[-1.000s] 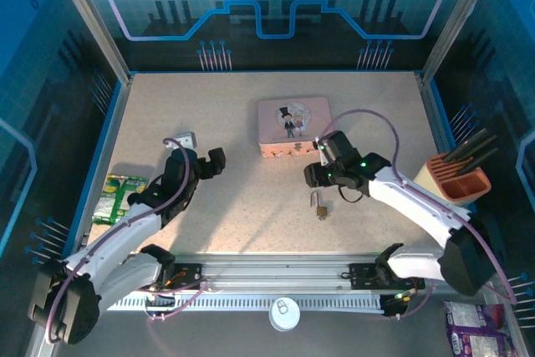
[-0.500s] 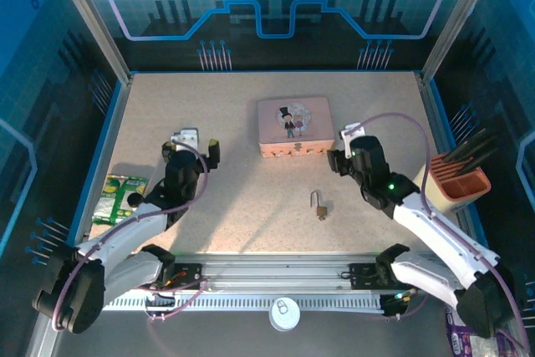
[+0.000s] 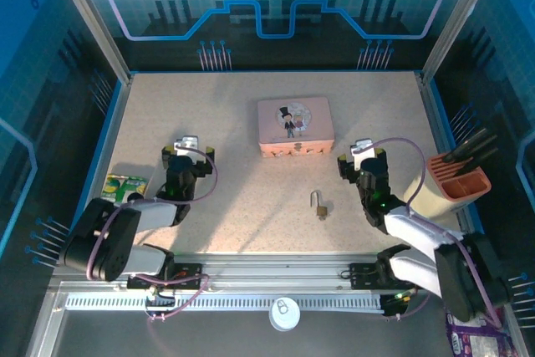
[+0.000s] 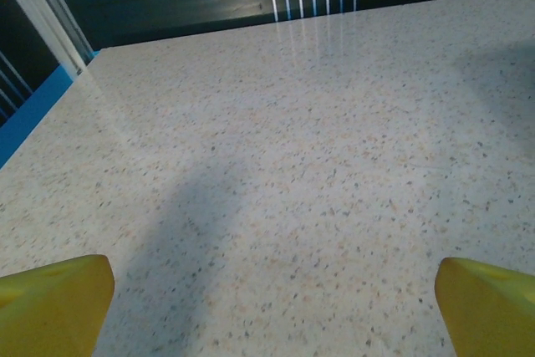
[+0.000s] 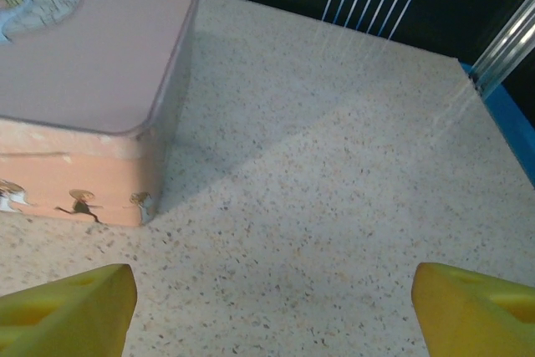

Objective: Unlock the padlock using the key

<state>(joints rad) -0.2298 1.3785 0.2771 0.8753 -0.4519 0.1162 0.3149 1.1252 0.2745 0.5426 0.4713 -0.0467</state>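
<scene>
The speckled tabletop [image 3: 209, 106] is fenced on the left and right by blue strips and slanting aluminium posts, and at the back by a dark wall with blue line patterns. A metal rail [image 3: 267, 272] runs along the near edge, where the arm bases sit. The far corners of the tabletop and its left-centre are bare and give the most open room. The right edge is tighter, with an orange and cream holder of dark tools [image 3: 456, 181] beside the blue strip, and a green packet [image 3: 124, 191] lies at the left edge.

The pink tin with the cartoon couple [image 3: 294, 125] sits flat, a little right of centre toward the back. In the right wrist view its near right corner stands just ahead and to the left of the claw.

Both arms are folded low and close to their bases. The left claw [image 3: 187, 153] points toward the back wall, its yellow fingertips [image 4: 52, 303] spread wide and holding nothing, with bare tabletop ahead of it. The right claw [image 3: 362, 160] is likewise spread wide and empty, near the tin's right end but apart from it.

The padlock [image 3: 319, 205] lies on the tabletop in front of the tin, between the two arms. It is near the right claw, to that claw's left and closer to the rail, and well apart from the left claw. Its thin shackle points toward the tin.
</scene>
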